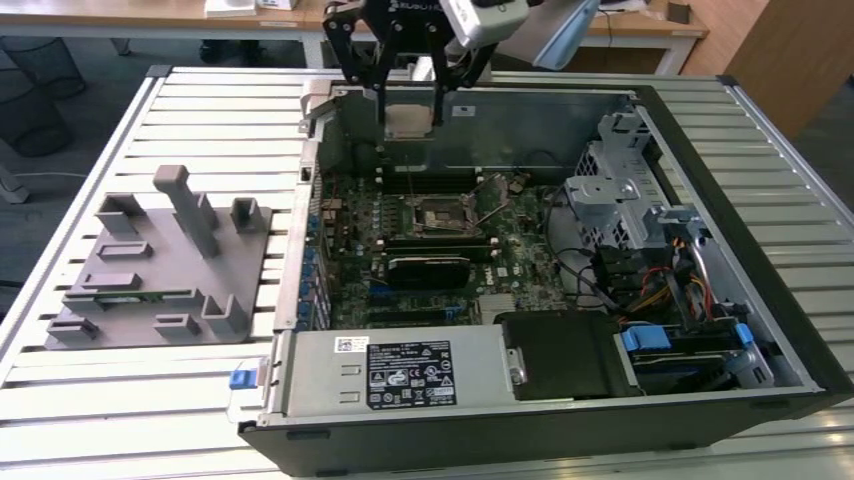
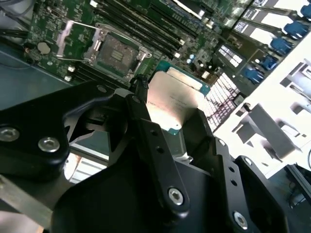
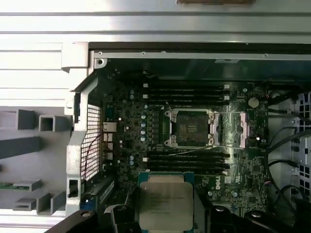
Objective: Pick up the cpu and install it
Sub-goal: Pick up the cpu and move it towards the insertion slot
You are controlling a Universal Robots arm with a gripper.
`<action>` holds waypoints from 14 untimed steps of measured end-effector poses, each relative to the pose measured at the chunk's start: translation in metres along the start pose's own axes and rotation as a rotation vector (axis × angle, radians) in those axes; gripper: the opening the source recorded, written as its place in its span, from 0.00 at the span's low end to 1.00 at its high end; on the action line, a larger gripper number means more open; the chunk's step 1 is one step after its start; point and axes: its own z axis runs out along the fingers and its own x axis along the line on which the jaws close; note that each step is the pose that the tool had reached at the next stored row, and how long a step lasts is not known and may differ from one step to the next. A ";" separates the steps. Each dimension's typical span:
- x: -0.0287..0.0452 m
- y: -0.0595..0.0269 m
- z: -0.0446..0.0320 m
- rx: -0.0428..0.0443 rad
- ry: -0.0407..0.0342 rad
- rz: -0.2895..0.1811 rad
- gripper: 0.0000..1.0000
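**A:** Looking for the cpu (image 1: 408, 126)?

**B:** Up in the air, pinched by two sides in the black gripper (image 1: 410, 114). Hanging over the far end of the open computer case (image 1: 747, 130), close to its back wall in the exterior view.

**A:** Touching anything else?

**B:** No. Well above the green board (image 1: 350, 250), apart from it. A good look at the cpu (image 2: 176, 99) in the second wrist view, squeezed between two black fingers (image 2: 143, 121), with the silver top turned to the camera. Same silver top in the first wrist view.

**A:** And down below?

**B:** A square socket (image 1: 445, 215) in the middle of the board, open, with its metal lid flipped to one side. Long dark slots (image 1: 427, 180) just beside it on two sides. Nearer the front of the case, a silver box (image 1: 347, 385) with stickers and a black box (image 1: 567, 355) next to it. Bundles of coloured wires (image 1: 654, 290) on the exterior view's right.

**A:** Sitting on what?

**B:** On a table (image 1: 120, 410) made of long silver slats, shiny and bright. On the same table, on the exterior view's left, a grey plastic stand (image 1: 147, 290) with little blocks and posts, just beside the case.

**A:** And around the table?

**B:** A pale wooden desk (image 1: 160, 18) at the back. A black wire bin (image 1: 34, 60) on the dark floor (image 1: 94, 90), at the exterior view's left. A brown wooden cupboard (image 1: 787, 50) at the far corner on the exterior view's right.
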 end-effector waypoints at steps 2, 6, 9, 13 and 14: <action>-0.0065 0.0032 0.0008 0.0001 0.0001 0.000 0.53; -0.0182 0.0112 0.0025 -0.0001 -0.0002 0.000 0.53; -0.0262 0.0184 0.0042 0.0001 -0.0002 0.000 0.53; -0.0346 0.0276 0.0066 0.0002 -0.0002 0.000 0.53; -0.0362 0.0288 0.0073 0.0001 -0.0002 0.000 0.53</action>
